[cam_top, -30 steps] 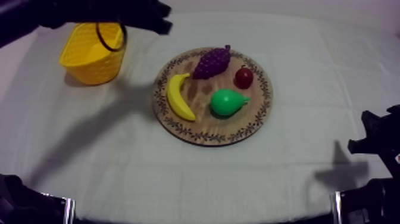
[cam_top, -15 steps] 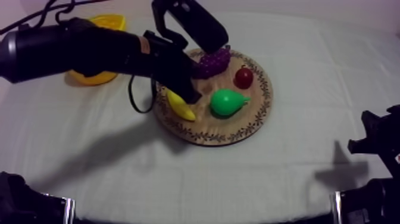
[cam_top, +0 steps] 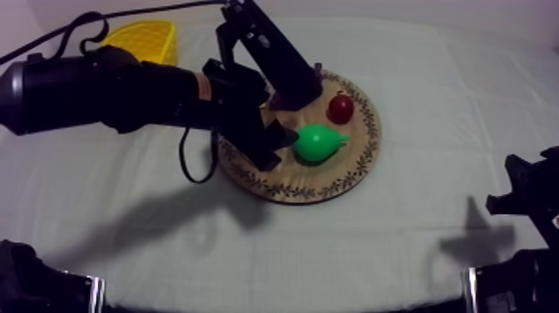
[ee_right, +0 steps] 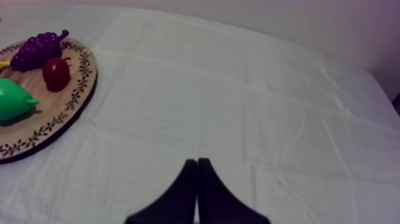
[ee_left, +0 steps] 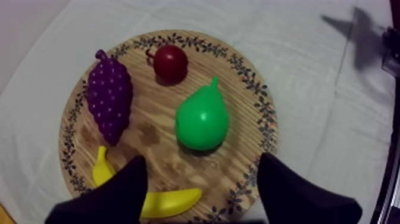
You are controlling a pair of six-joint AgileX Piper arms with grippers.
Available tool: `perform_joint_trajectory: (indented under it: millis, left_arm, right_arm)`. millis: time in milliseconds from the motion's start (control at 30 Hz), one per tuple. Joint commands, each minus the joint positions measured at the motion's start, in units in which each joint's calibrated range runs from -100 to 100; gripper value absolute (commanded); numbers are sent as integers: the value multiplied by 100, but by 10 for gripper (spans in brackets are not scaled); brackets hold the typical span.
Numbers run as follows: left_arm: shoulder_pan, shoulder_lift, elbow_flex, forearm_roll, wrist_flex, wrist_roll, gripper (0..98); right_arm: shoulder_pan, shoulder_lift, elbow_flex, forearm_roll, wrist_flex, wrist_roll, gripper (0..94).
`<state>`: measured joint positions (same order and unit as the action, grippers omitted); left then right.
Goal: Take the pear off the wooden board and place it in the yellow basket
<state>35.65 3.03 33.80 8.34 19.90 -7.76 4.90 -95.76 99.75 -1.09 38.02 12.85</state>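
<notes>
The green pear (ee_left: 202, 119) lies on the round wooden board (ee_left: 250, 173), near its middle. My left gripper (ee_left: 202, 161) hovers over the board just short of the pear, open, its two fingers (ee_left: 122, 190) wide apart with nothing between them. In the top view the left arm reaches in from the left and the left gripper (cam_top: 281, 125) sits beside the pear (cam_top: 319, 143). The yellow basket (cam_top: 150, 42) stands at the far left, partly hidden by the arm. My right gripper (ee_right: 197, 162) is shut, a narrow wedge over bare cloth, far from the board (ee_right: 53, 119).
Purple grapes (ee_left: 110, 98), a small red fruit (ee_left: 171, 61) and a banana (ee_left: 163, 202) share the board with the pear. In the top view the arm covers the banana and most of the grapes. Bare cloth lies in front of and right of the board (cam_top: 333, 179).
My left arm swung from beside the basket to over the board, then came closer to the pear. Its fingers went from shut to wide apart. The right arm stayed still.
</notes>
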Motion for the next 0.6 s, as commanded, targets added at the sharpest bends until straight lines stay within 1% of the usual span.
perform_joint_trajectory:
  millis: [0, 133, 333, 433, 567]
  left_arm:
    - [2, 50, -47, -65, 61, 51, 748]
    - [5, 326, -536, -365, 551, 304, 749]
    - [64, 1088, -1791, -801, 1698, 660, 748]
    - [92, 1588, -2486, -970, 2315, 789, 745]
    - [95, 2316, -3403, -1136, 3121, 893, 739]
  right_arm:
    - [0, 1, 3, -1, 5, -3, 3]
    - [0, 1, 3, -1, 5, -3, 3]
    - [0, 1, 3, -1, 5, -4, 3]
    - [0, 1, 3, -1, 5, -6, 3]
    - [0, 1, 3, -1, 5, -5, 3]
